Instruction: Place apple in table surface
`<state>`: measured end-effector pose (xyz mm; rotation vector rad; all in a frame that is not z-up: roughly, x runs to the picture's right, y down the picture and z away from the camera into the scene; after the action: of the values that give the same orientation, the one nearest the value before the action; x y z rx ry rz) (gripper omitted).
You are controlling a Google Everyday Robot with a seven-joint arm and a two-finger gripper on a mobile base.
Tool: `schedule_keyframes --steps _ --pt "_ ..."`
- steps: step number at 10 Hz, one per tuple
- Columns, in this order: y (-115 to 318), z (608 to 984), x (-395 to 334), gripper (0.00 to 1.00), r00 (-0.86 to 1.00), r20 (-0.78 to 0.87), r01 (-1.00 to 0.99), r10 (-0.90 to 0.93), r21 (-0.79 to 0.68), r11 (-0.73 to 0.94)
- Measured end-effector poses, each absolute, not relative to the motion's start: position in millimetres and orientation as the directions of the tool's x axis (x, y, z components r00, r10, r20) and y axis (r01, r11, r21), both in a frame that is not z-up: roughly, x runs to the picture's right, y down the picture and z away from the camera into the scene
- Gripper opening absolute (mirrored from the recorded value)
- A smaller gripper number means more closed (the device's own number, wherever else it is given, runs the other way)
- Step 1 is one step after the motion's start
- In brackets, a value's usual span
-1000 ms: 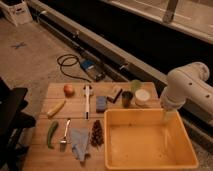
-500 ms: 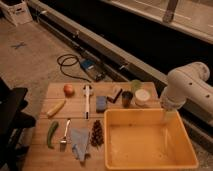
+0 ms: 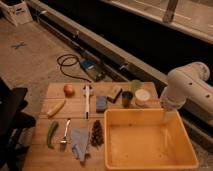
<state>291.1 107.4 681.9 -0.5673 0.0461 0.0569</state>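
The apple is small, round and reddish-orange. It rests on the light wooden slatted table surface near its far left corner. My white arm comes in from the right, and the gripper hangs at its end over the far right rim of the yellow bin. The gripper is well to the right of the apple and nothing shows in it.
On the table lie a yellow corn-like item, a green vegetable, a fork, a blue cloth, a pinecone-like cluster, a white utensil, a blue sponge and cups. A cable lies on the floor behind.
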Motion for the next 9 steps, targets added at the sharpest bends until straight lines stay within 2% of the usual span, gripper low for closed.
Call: schedule_keyframes --steps 9 --pt "107.4 680.1 292.0 0.65 0.997 -0.067 -0.059 0.028 -0.528 0.847"
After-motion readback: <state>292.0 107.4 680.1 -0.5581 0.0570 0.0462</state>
